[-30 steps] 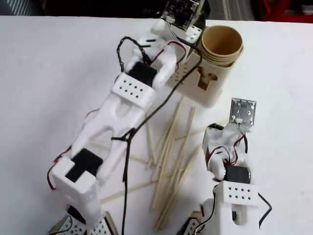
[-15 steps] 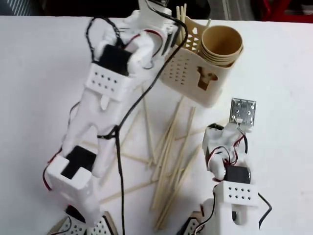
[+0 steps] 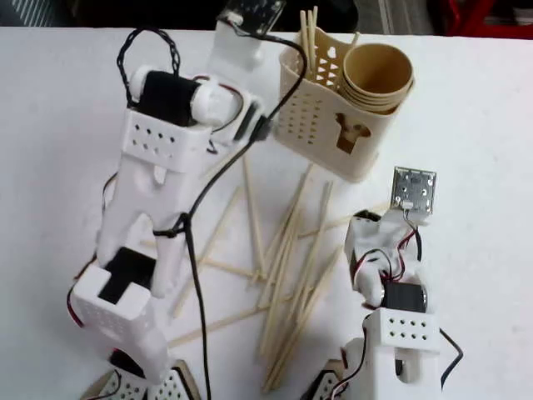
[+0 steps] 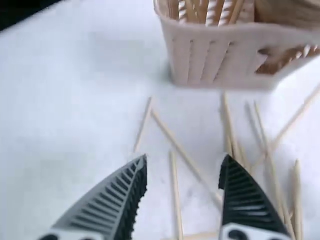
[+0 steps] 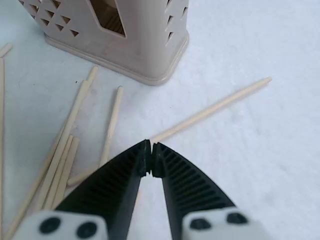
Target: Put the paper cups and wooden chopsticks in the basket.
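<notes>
Cups in, most chopsticks out
The paper cups point(image 3: 379, 75) sit in the far basket point(image 3: 329, 133); many wooden chopsticks point(image 3: 283, 258) litter the counter point(image 3: 67, 108). The left jaws are spread, the right jaws pressed together.

I work over a white table point(image 3: 58, 108); past its far edge sits something red point(image 3: 487, 18) against darkness.
</notes>
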